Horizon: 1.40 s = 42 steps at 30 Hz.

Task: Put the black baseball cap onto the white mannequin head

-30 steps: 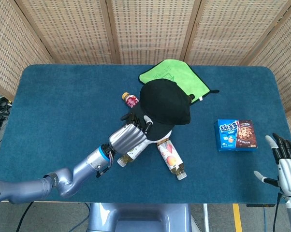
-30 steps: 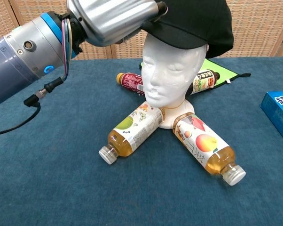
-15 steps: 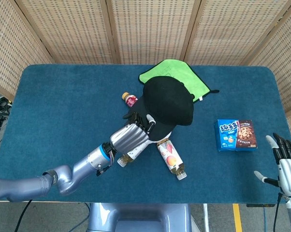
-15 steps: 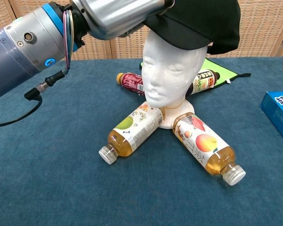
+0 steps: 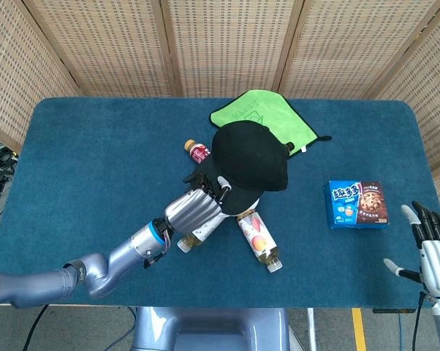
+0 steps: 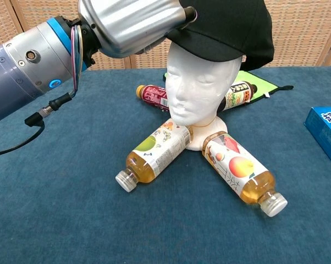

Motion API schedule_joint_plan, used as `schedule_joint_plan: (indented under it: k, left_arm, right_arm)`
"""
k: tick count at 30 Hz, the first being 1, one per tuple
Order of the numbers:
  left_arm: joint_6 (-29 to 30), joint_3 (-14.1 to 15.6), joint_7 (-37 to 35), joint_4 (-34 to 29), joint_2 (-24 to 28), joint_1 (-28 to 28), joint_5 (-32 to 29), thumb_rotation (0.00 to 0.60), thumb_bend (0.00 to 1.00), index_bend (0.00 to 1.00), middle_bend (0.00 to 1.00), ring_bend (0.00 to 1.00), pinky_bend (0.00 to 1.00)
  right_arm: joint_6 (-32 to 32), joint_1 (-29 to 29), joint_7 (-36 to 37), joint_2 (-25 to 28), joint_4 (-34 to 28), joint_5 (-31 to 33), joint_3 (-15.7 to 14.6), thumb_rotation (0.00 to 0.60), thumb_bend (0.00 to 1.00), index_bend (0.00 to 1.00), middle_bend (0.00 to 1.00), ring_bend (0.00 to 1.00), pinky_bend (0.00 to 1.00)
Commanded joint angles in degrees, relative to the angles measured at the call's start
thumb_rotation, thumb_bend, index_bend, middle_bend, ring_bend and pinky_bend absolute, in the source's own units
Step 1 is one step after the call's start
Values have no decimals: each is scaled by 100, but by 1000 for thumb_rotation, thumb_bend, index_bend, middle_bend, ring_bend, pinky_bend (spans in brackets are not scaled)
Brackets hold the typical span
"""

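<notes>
The black baseball cap (image 5: 249,158) (image 6: 231,27) sits on top of the white mannequin head (image 6: 201,88), which stands upright at the table's middle. My left hand (image 5: 196,208) (image 6: 130,25) grips the cap's brim on the head's front left side. In the head view the cap hides the mannequin head. My right hand (image 5: 428,245) hovers with fingers spread at the table's near right corner, holding nothing.
Several drink bottles lie around the mannequin's base: a green-label one (image 6: 152,154), a peach-label one (image 6: 240,173), a red one (image 6: 152,96). A green cloth (image 5: 260,113) lies behind. A blue cookie box (image 5: 357,205) rests on the right of the blue table (image 5: 96,161).
The cap was lifted and shifted slightly right half a second ago, then came back down onto the head. The right hand has not moved.
</notes>
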Motion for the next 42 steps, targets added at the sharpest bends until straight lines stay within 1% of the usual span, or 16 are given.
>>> schedule_joint_plan:
  k: [1, 3, 7, 10, 11, 12, 15, 19, 21, 23, 28, 31, 38, 39, 42]
  left_arm:
    - [-1, 11, -16, 3, -4, -1, 29, 600, 624, 848, 882, 858, 705]
    - [-18, 16, -20, -6, -5, 6, 26, 600, 593, 830, 882, 858, 703]
    - [-83, 17, 7, -37, 10, 21, -14, 600, 571, 809, 882, 858, 701]
    - [-92, 18, 11, -44, 32, 21, 6, 600, 547, 765, 882, 857, 700]
    - [-91, 21, 8, -49, 40, 22, 15, 600, 528, 726, 882, 856, 700]
    - [-98, 25, 12, -55, 54, 28, 17, 600, 496, 666, 882, 855, 699]
    - [-119, 36, 44, -78, 84, 43, 17, 600, 448, 526, 882, 851, 698]
    - [-115, 49, 69, -112, 120, 69, 30, 600, 400, 404, 881, 847, 697]
    - [-109, 57, 74, -123, 148, 78, 55, 600, 350, 315, 879, 846, 697]
    - [-109, 58, 85, -136, 170, 89, 62, 600, 322, 286, 876, 845, 697]
    - [-116, 74, 87, -154, 210, 115, 87, 600, 272, 253, 867, 840, 697]
    - [-121, 95, 91, -159, 223, 142, 94, 600, 230, 195, 860, 834, 696]
    - [-174, 165, 154, -224, 273, 238, 35, 600, 39, 25, 833, 803, 664]
    - [-186, 189, 165, -243, 289, 259, 31, 600, 19, 9, 819, 789, 654]
    - [-168, 232, 207, -284, 320, 331, 17, 600, 0, 0, 776, 746, 627]
  right_arm:
    - [-9, 1, -3, -2, 4, 8, 0, 600, 34, 53, 0, 0, 0]
    - [-18, 5, -7, -2, 4, 3, -4, 600, 35, 53, 0, 0, 0]
    - [-2, 0, -1, 1, 4, -2, 0, 600, 35, 53, 0, 0, 0]
    - [0, -2, 8, 5, 3, 5, 4, 600, 35, 53, 0, 0, 0]
    - [0, -2, 8, 5, 3, 2, 3, 600, 35, 53, 0, 0, 0]
    - [0, -1, 5, 3, 3, -2, 1, 600, 35, 53, 0, 0, 0]
    - [0, -1, -3, 1, 1, -13, -5, 600, 35, 52, 0, 0, 0]
    - [7, -2, -11, -2, -1, -22, -6, 600, 34, 52, 0, 0, 0]
    - [8, -2, -20, -4, -4, -29, -9, 600, 34, 52, 0, 0, 0]
    - [2, 0, -30, -9, -4, -30, -12, 600, 35, 52, 0, 0, 0]
    - [4, -1, -42, -12, -4, -28, -12, 600, 35, 52, 0, 0, 0]
    - [3, 1, -40, -12, -3, -25, -8, 600, 35, 52, 0, 0, 0]
    - [7, 1, -53, -18, -1, -33, -12, 600, 35, 52, 0, 0, 0]
    - [6, 2, -58, -20, -1, -35, -12, 600, 35, 52, 0, 0, 0]
    - [1, 4, -67, -22, 1, -40, -17, 600, 35, 52, 0, 0, 0]
